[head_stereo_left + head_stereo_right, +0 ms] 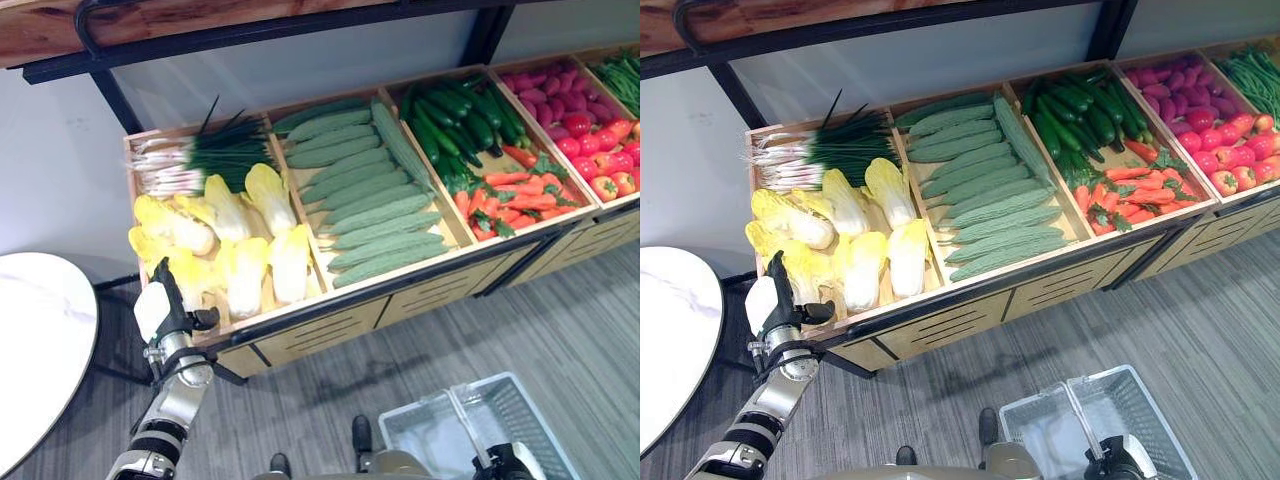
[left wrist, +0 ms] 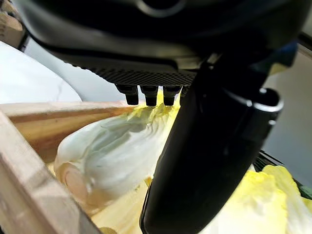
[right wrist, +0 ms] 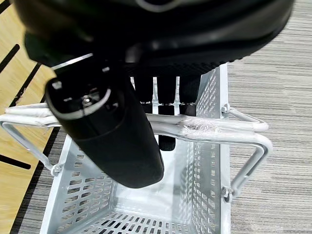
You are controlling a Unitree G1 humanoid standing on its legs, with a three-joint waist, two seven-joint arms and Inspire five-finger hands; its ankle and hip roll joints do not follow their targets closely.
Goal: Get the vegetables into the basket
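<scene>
Vegetables lie untouched in the wooden crates (image 1: 300,262); my basket (image 3: 214,97) looks empty, so all remains to do; my right hand (image 3: 161,92) curls round its handles; my left hand (image 1: 165,310), fingers extended, reaches over the cabbages (image 1: 245,275).

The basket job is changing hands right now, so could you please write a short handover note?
Left hand: at the front edge of the cabbage compartment, fingers extended over a napa cabbage, not gripping.
Right hand: curled round the handles of the white basket, held above the floor.
Done: nothing lies in the basket.
Left: grasp a cabbage and put it in the basket.
</scene>
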